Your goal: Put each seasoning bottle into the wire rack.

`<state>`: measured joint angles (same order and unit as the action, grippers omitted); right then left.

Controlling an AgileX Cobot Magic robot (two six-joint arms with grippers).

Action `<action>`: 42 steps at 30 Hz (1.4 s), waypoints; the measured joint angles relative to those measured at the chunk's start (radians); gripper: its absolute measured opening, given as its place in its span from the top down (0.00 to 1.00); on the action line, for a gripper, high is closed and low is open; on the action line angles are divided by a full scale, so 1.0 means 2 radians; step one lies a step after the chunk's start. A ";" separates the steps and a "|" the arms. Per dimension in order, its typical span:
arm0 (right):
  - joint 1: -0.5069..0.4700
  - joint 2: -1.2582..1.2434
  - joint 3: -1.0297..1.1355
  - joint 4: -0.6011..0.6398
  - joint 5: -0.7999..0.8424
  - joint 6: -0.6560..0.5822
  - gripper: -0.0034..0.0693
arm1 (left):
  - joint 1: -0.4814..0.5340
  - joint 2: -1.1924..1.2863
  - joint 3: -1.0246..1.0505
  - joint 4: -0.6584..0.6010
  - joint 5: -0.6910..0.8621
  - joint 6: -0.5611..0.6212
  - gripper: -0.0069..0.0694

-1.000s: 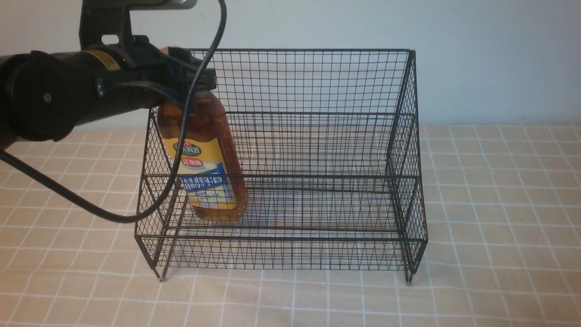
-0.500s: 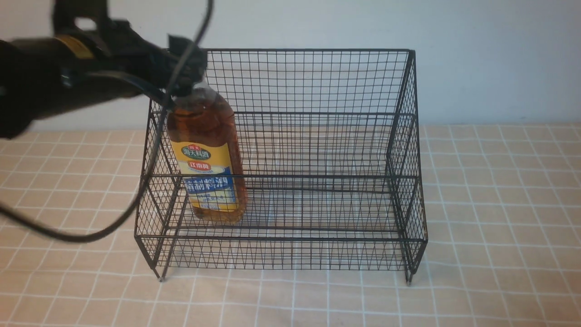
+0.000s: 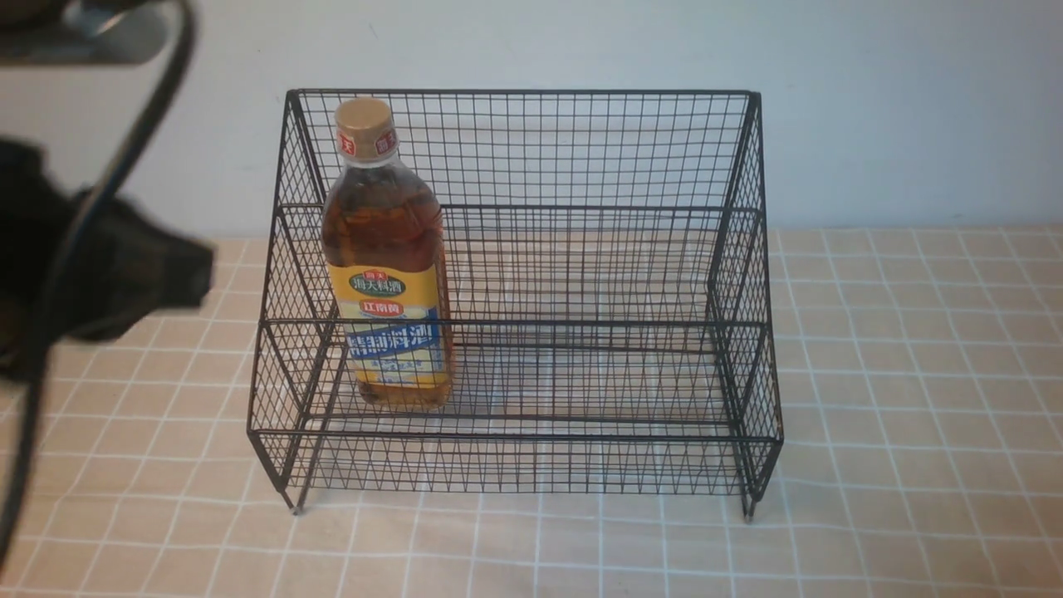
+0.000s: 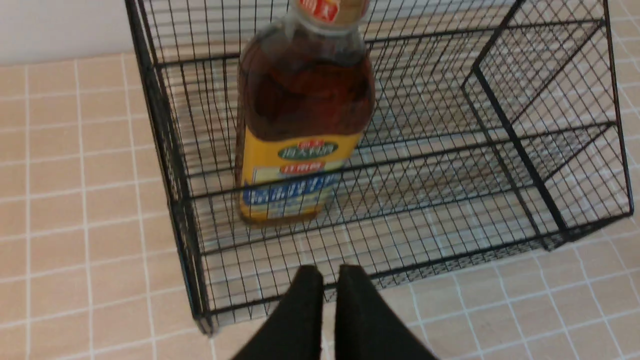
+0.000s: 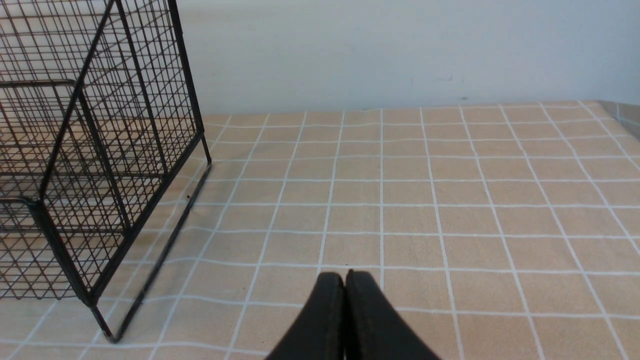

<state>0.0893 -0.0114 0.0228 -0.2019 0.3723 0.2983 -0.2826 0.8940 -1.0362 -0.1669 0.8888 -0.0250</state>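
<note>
The seasoning bottle (image 3: 386, 274) stands upright and free at the left end of the wire rack's (image 3: 581, 149) lower tier, tan cap up, yellow and blue label facing me. It also shows in the left wrist view (image 4: 300, 125), inside the rack (image 4: 500, 150). My left gripper (image 4: 325, 272) hangs in front of the rack's left front corner, well clear of the bottle, empty, its fingers almost together with a thin gap. In the front view it is a dark blur (image 3: 178, 274) left of the rack. My right gripper (image 5: 345, 275) is shut and empty over the cloth, right of the rack (image 5: 100, 150).
A tan checked cloth (image 3: 913, 415) covers the table. A white wall (image 3: 872, 100) stands just behind the rack. The left arm's black cable (image 3: 50, 332) hangs at the far left of the front view.
My left gripper let go of the bottle's cap and drew back to the left and toward me. The bottle went from tilted to standing upright in the rack.
</note>
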 joint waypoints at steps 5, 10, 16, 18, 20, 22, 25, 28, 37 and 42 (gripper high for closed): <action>0.000 0.000 0.000 0.000 0.000 0.000 0.97 | 0.000 -0.120 0.077 0.002 -0.001 -0.003 0.92; 0.000 0.000 0.000 0.000 0.000 0.000 0.97 | 0.000 -0.217 0.128 0.003 0.010 -0.004 0.92; 0.000 0.000 0.000 0.000 0.000 0.000 0.97 | 0.000 -0.286 0.143 0.004 0.057 0.001 0.92; 0.000 0.000 0.000 0.000 0.000 0.000 0.97 | 0.000 -0.304 0.143 0.011 0.081 0.016 0.92; 0.000 0.000 0.000 0.000 0.000 0.000 0.97 | 0.000 -0.314 0.143 0.012 0.095 0.021 0.92; 0.000 0.000 0.000 0.000 0.000 0.000 0.97 | 0.000 -0.317 0.143 0.012 0.104 0.022 0.92; 0.000 0.000 0.000 0.000 0.000 0.000 0.97 | 0.000 -0.318 0.143 0.013 0.114 0.022 0.92; 0.000 0.000 0.000 0.000 0.000 0.000 0.97 | 0.000 -0.324 0.154 0.014 0.082 0.024 0.92; 0.000 0.000 0.000 0.000 0.000 0.000 0.97 | 0.086 -0.421 0.343 0.025 -0.185 0.074 0.92; 0.000 0.000 0.000 0.000 0.000 0.000 0.97 | 0.129 -0.453 0.496 0.027 -0.271 0.090 0.92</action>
<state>0.0893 -0.0114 0.0228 -0.2019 0.3723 0.2991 -0.0254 -0.0114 -0.0448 -0.1139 0.3464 0.1549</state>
